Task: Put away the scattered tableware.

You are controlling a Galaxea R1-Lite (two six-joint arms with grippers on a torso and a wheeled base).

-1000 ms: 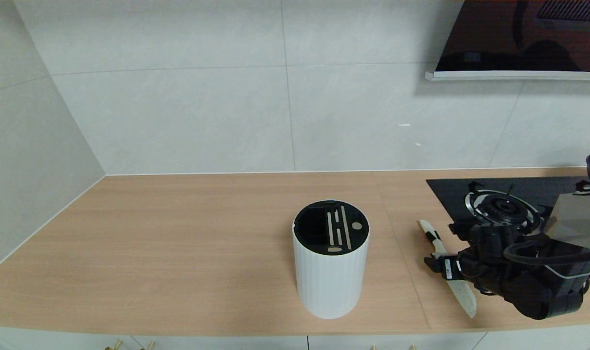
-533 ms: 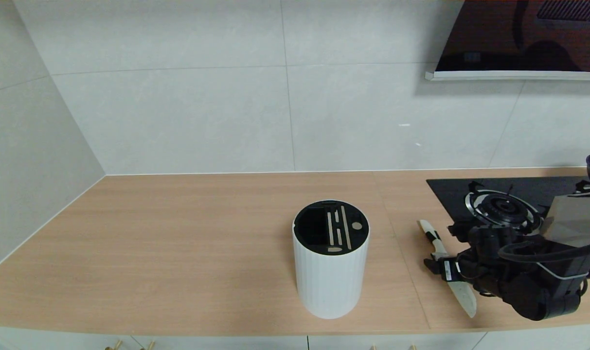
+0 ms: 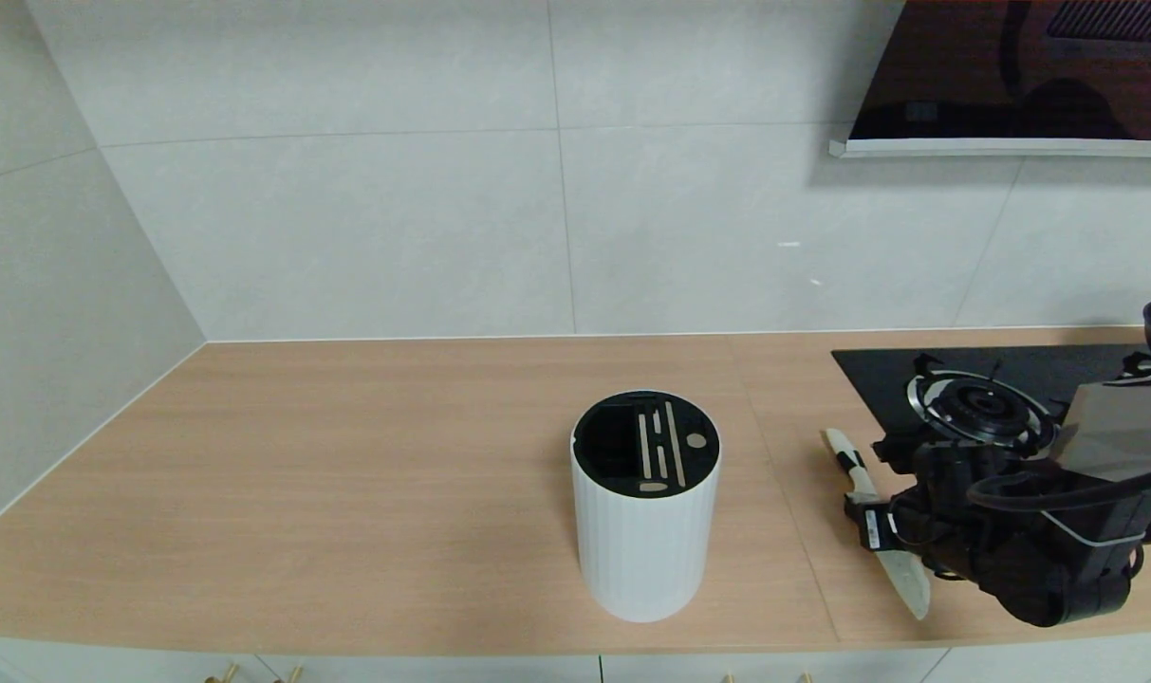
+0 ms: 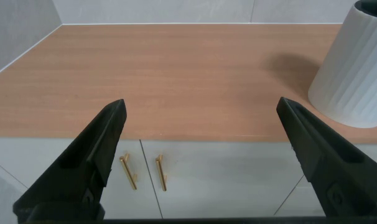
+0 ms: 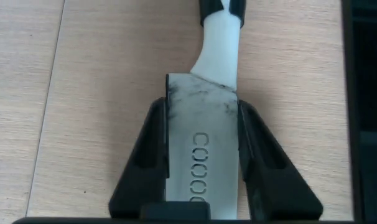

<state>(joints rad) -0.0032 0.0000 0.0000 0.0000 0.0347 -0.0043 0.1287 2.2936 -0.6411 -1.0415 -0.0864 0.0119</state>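
Note:
A knife (image 3: 847, 467) with a white, black-banded handle and a pale blade lies on the wooden counter (image 3: 347, 455), between the holder and the stove. My right gripper (image 3: 881, 533) is shut on the knife's blade (image 5: 204, 143) near the handle, with its black fingers (image 5: 152, 146) pressed against both edges. A white ribbed knife holder (image 3: 645, 517) with a black slotted top stands upright at the counter's middle. Its side appears in the left wrist view (image 4: 356, 68). My left gripper (image 4: 201, 112) hangs open in front of the counter's front edge, holding nothing.
A black gas stove (image 3: 975, 400) sits at the right of the counter, with a range hood (image 3: 1011, 76) above it. Tiled walls close off the back and left. Cabinet doors with gold handles (image 4: 129, 171) are below the counter edge.
The right gripper's fingers have closed onto the knife blade, and the knife has shifted slightly to the right. The holder has stayed put.

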